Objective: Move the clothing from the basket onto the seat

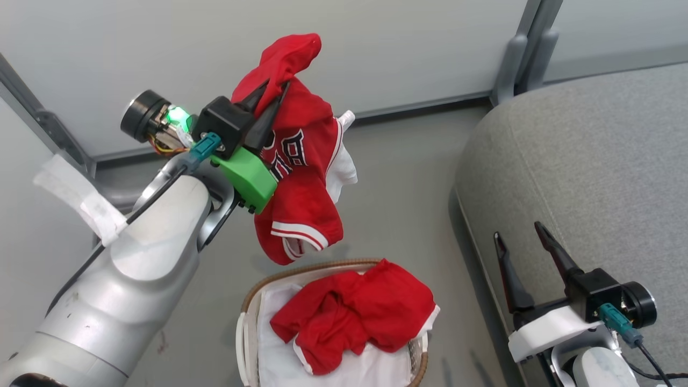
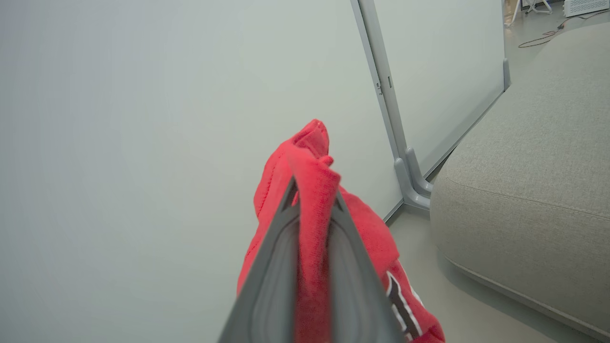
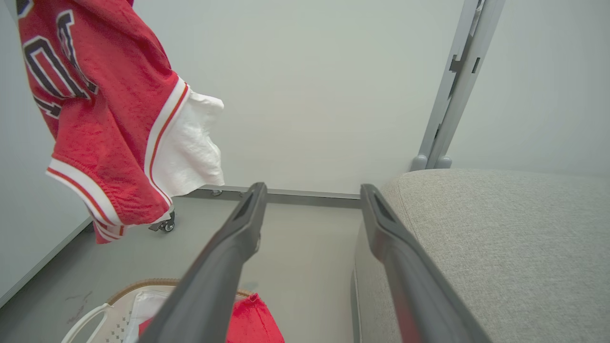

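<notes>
My left gripper (image 1: pixel 277 88) is raised above the basket and shut on the red jersey (image 1: pixel 301 177), which hangs down showing black-and-white letters and striped trim. In the left wrist view the red fabric (image 2: pixel 312 190) is pinched between the two fingers. The plain red garment (image 1: pixel 355 317) lies crumpled in the white basket (image 1: pixel 244 333) with the brown rim, on its white liner. My right gripper (image 1: pixel 518 234) stands open at the lower right, over the left edge of the grey seat (image 1: pixel 591 161). The right wrist view shows the hanging jersey (image 3: pixel 100 119) at upper left.
Pale partition walls with a grey metal post (image 1: pixel 524 48) stand behind the basket and seat. Grey floor (image 1: pixel 408 204) lies between the basket and the seat's rounded side. White tape wraps the cable on my left arm.
</notes>
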Robot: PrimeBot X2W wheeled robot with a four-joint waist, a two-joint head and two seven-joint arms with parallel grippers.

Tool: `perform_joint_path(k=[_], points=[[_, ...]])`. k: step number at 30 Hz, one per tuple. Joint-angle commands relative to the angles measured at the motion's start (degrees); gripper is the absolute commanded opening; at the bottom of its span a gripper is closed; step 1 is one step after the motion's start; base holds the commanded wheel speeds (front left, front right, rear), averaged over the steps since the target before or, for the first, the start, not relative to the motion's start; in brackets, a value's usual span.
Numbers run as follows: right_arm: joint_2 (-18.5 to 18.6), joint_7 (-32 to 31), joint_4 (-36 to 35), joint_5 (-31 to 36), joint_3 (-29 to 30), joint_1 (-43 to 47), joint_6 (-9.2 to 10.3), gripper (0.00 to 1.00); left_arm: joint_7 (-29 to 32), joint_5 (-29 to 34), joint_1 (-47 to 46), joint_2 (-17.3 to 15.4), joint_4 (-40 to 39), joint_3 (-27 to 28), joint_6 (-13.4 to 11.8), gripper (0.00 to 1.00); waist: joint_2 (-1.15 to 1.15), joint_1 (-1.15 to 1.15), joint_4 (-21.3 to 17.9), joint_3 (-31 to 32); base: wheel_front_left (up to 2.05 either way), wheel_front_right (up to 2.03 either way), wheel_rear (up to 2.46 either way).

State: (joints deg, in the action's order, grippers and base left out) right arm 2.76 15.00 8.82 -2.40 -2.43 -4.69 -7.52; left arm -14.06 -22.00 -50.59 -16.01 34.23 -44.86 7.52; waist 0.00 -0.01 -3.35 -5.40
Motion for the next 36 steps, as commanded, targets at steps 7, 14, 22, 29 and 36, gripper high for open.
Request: perform_joint_path(k=[7,14,22,29,36], points=[[0.2,0.3,-0.6,-0.8,-3.7,0.2,0.06,1.0,2.5,-1.4,-3.1,-0.2,-3.1,-1.7,-0.1,0.0,0.0,0.01,0.1,4.8,0.0,0.0,0.0],[0.2,0.3,0.9,-1.7,-13.8,-4.1,0.05,1.0,5.2,-1.7,-6.8,1.4,-6.0,-4.8,-0.1,0.0,0.0,0.01,1.7,5.2,0.0,0.0,0.0],[0.2,0.3,6.8,-2.6,-21.7,-11.8,0.06,1.0,7.3,-3.2,-11.2,3.7,-9.2,-7.9,-0.1,0.0,0.0,0.01,4.0,5.5,0.0,0.0,0.0],[0.3,0.3,12.4,-1.8,-19.0,-14.8,0.06,1.0,8.4,-3.9,-12.9,5.5,-10.5,-8.7,-0.1,0.0,0.0,0.01,5.7,5.9,0.0,0.0,0.0],[0.2,0.3,16.0,-3.8,-17.8,-17.8,0.06,1.0,8.2,-4.6,-13.3,6.9,-12.0,-9.1,-0.3,0.0,0.0,0.01,6.9,5.9,0.0,0.0,0.0]])
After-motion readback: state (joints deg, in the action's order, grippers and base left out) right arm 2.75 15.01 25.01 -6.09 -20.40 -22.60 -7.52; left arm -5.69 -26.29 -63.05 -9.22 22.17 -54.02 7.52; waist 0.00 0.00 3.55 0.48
